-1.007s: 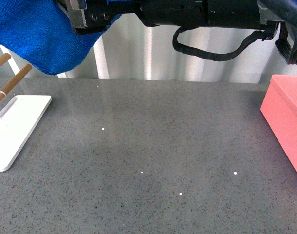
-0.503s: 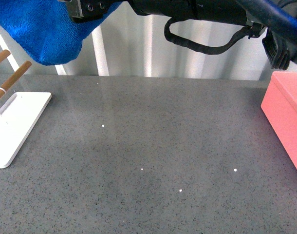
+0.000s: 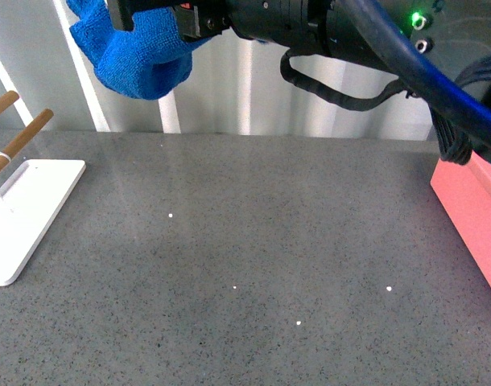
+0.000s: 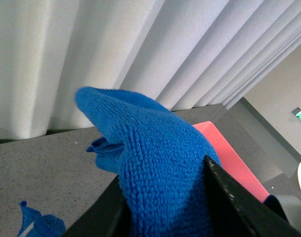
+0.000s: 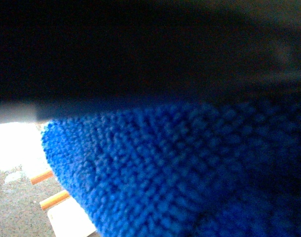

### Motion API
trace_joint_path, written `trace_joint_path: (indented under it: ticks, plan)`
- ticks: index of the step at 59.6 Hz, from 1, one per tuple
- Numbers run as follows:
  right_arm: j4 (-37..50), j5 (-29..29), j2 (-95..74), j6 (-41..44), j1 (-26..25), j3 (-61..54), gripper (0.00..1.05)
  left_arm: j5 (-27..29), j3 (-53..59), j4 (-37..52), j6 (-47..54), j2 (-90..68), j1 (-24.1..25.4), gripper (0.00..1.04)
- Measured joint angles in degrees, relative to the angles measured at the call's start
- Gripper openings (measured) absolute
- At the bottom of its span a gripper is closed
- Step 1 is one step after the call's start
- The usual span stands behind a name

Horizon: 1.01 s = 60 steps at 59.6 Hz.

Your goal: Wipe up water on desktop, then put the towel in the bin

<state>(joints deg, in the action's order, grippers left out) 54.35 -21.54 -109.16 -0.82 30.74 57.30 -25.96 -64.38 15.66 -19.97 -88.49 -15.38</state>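
The blue towel (image 3: 137, 56) hangs bunched high above the far left of the desktop (image 3: 270, 241). My right arm stretches across the top of the front view, and my right gripper (image 3: 153, 18) is shut on the towel's upper edge. In the left wrist view the towel (image 4: 155, 163) bulges between the black fingers of my left gripper (image 4: 163, 197), which is opening. Blue towel (image 5: 180, 177) fills the right wrist view under a dark blur. The pink bin (image 3: 471, 217) stands at the right edge and shows beyond the towel as the bin (image 4: 229, 158).
A flat white stand (image 3: 28, 209) with wooden rods (image 3: 20, 133) sits at the left edge, also visible as the stand (image 5: 71, 219) below the towel. A few tiny bright specks (image 3: 299, 322) dot the desktop. Pale curtains hang behind the far edge.
The towel has gone from hanging spread at the upper left to a tighter bunch, shifted a little right. The right arm has come lower and now covers the bin's top corner.
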Motion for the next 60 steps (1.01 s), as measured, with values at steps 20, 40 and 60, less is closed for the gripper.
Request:
trace_joint_path:
  ticks: [20, 40, 60]
  plan:
    - [1.46, 1.11, 0.85, 1.05, -1.49, -2.23, 0.06, 1.62, 0.11, -0.11, 0.85, -0.44, 0.37, 0.95]
    - [1.60, 4.87, 0.85, 1.18, -5.05, -4.02, 0.06, -1.27, 0.11, -0.11, -0.09, -0.26, -0.44, 0.98]
    - [1.29, 3.85, 2.38, 1.46, -5.62, -6.25, 0.06, 0.07, 0.15, 0.15, 0.11, -0.17, -0.63, 0.98]
